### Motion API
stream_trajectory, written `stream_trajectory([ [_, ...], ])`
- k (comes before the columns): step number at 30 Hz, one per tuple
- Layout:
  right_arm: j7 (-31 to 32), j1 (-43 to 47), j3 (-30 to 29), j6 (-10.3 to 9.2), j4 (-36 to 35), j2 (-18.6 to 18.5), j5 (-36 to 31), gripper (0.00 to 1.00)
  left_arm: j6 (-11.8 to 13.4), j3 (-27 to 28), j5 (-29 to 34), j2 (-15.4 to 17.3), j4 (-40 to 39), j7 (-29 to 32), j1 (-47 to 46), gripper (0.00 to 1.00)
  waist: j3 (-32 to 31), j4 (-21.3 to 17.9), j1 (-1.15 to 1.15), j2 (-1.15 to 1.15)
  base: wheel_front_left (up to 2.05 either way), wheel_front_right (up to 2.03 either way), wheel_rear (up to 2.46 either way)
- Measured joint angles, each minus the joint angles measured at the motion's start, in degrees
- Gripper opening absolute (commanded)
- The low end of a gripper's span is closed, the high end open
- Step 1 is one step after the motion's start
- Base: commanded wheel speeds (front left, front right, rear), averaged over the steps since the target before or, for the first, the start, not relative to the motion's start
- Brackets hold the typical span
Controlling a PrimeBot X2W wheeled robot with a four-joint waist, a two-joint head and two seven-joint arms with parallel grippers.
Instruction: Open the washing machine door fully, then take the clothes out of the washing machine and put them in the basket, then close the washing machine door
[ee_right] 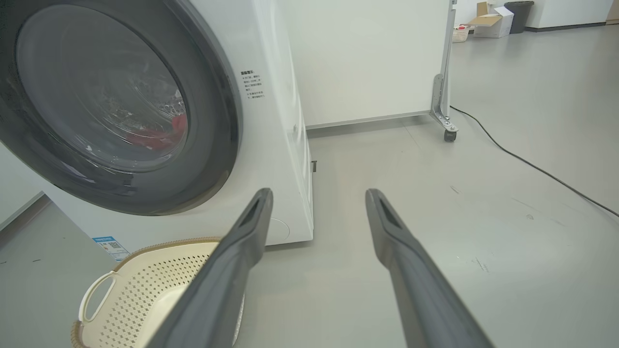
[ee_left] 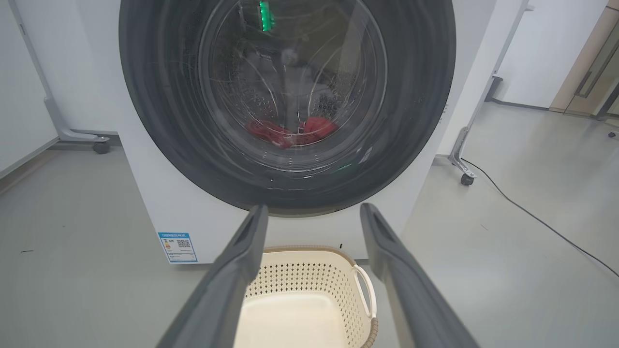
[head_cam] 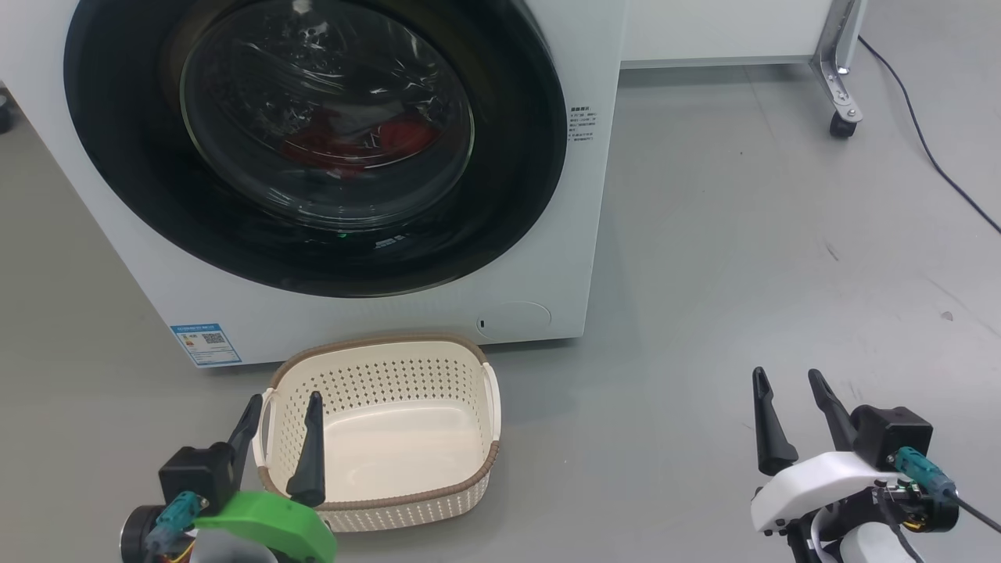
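Observation:
The white washing machine stands ahead with its round black door closed flat against the front. Through the glass I see the red clothes low in the drum, also visible as red clothes in the left wrist view. The cream basket sits on the floor just before the machine, empty. My left gripper hangs open over the basket's left rim, holding nothing. My right gripper is open above bare floor at the lower right, well clear of the machine.
A frame leg on a caster stands behind and right of the machine, and a black cable runs across the grey floor there. A blue label marks the machine's lower left front. Cardboard boxes sit far back.

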Motion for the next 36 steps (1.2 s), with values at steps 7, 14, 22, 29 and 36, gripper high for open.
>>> stream_trajectory([
  [7, -1.5, 0.0, 1.3, -1.2, -0.4, 0.3, -5.2, 1.0, 0.8, -0.9, 5.0, -0.2, 0.2, -1.5, 0.0, 1.0, -0.1, 0.1, 0.0, 0.0, 0.0, 0.0, 0.0],
  [14, -2.6, 0.1, 1.9, -1.87, -0.5, 0.5, -10.0, 1.0, 1.5, -1.9, 9.8, -0.4, 0.5, -2.8, 0.1, 1.0, -0.2, 0.2, 0.0, 0.0, 0.0, 0.0, 0.0],
  [22, -3.2, 0.3, 1.7, -1.96, -0.5, 0.9, -12.1, 1.0, 1.7, -1.8, 11.8, -0.8, 1.3, -3.4, 0.1, 1.0, -0.3, 0.3, 0.0, 0.0, 0.0, 0.0, 0.0],
  [29, -3.3, 0.5, 0.3, -2.38, -0.5, 1.4, -12.1, 1.0, 2.0, -0.4, 11.4, -1.6, 2.0, -3.4, 0.2, 1.0, -0.4, 0.4, 0.0, 0.0, 0.0, 0.0, 0.0],
  [36, -3.3, 0.9, -0.4, -2.38, -0.4, 1.8, -12.1, 1.0, 2.0, 0.3, 11.4, -1.9, 2.4, -3.4, 0.4, 1.0, -0.5, 0.5, 0.0, 0.0, 0.0, 0.0, 0.0],
])
